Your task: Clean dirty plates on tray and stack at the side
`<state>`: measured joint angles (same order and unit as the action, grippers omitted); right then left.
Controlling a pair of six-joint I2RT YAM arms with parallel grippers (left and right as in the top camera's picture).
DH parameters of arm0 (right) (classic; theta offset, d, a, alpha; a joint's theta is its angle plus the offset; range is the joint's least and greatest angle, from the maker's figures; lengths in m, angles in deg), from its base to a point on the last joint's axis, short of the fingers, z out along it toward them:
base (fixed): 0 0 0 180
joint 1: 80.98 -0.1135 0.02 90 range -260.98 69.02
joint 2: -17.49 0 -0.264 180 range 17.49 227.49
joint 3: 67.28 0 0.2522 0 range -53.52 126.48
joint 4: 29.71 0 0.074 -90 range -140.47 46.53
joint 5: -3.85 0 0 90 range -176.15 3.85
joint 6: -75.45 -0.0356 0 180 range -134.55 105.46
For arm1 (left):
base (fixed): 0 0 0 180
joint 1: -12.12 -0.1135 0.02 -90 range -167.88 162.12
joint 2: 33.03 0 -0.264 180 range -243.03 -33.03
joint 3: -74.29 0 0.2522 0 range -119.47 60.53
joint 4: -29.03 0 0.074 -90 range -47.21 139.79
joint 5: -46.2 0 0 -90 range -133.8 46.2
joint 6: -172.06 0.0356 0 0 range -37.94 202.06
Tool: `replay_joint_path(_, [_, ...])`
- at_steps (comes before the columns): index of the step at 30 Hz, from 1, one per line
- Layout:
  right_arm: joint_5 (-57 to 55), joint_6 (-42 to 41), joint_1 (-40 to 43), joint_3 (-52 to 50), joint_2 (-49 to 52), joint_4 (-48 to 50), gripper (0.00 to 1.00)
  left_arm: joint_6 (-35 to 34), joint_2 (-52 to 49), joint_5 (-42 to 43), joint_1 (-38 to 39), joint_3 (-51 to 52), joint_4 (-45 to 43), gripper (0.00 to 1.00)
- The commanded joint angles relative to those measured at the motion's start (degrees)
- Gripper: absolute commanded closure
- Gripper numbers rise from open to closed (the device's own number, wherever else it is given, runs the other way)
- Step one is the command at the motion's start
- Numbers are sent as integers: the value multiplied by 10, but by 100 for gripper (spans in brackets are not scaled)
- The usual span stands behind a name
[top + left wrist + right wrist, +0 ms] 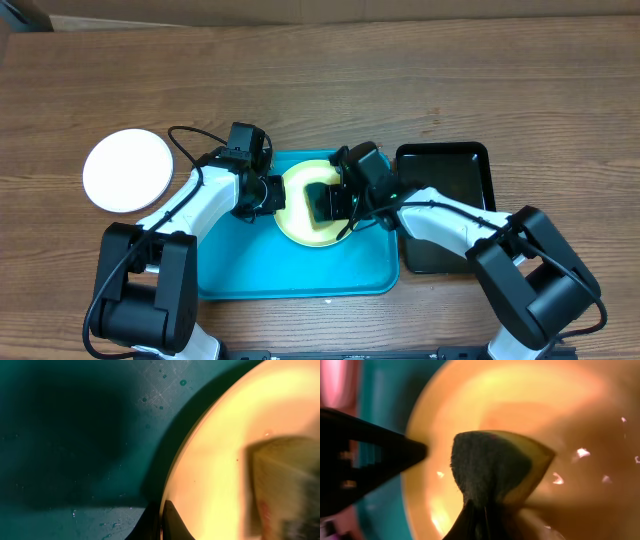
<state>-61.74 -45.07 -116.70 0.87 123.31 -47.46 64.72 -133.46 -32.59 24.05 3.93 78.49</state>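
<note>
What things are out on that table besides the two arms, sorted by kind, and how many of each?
Plates: 2, a white plate and a yellow plate
Trays: 2, a turquoise tray and a black tray
Sponge: 1
Total: 5

We counted two plates: one white plate at nine o'clock and one pale yellow plate near the centre. There were two trays, one turquoise tray at six o'clock and one black tray at three o'clock. We counted one sponge and two grippers, the left gripper and the right gripper
</note>
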Motion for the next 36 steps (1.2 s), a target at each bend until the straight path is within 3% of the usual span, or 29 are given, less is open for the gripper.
replay_joint_path(1, [119, -41, 42, 9, 3, 35, 96, 6, -5, 5, 1, 4, -2, 96])
replay_joint_path(7, [200, -72, 72, 8, 2, 45, 96, 6, -5, 5, 1, 4, -2, 96])
replay_joint_path(13, [160, -72, 35, -17, 2, 17, 96, 6, -5, 5, 1, 4, -2, 96])
replay_joint_path(24, [144, -100, 20, -79, 2, 131, 96, 6, -5, 5, 1, 4, -2, 96])
replay_joint_path(36, [101, -50, 36, -103, 2, 134, 96, 6, -5, 5, 1, 4, -2, 96])
